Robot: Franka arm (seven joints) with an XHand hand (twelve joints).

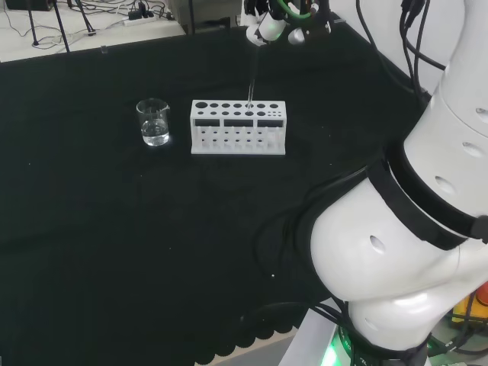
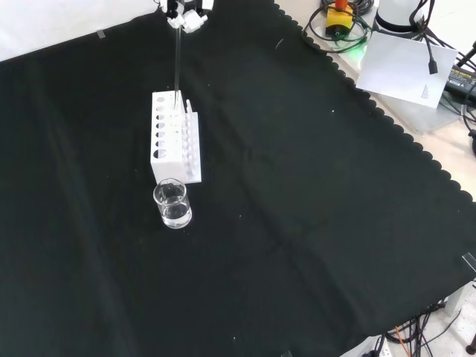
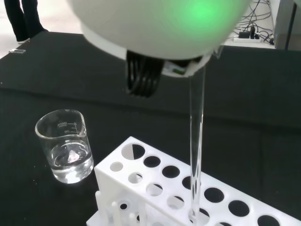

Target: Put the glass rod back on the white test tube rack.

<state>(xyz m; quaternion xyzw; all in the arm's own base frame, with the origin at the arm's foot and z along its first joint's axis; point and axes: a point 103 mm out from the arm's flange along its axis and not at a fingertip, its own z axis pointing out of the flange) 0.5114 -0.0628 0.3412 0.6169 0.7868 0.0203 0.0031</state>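
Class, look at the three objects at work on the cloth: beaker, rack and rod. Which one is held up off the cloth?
The glass rod: it hangs upright from the hand, its lower end at the white rack. Beaker and rack stand on the cloth.

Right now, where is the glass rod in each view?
Head view: glass rod upright, from the hand down into the white rack.
Front view: rod above the rack's far end.
Wrist view: rod entering a rack hole.
Shared landmark: beaker beside the rack.

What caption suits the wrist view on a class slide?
Glass rod held upright, its tip entering a hole of the white test tube rack, beside a beaker of clear liquid.
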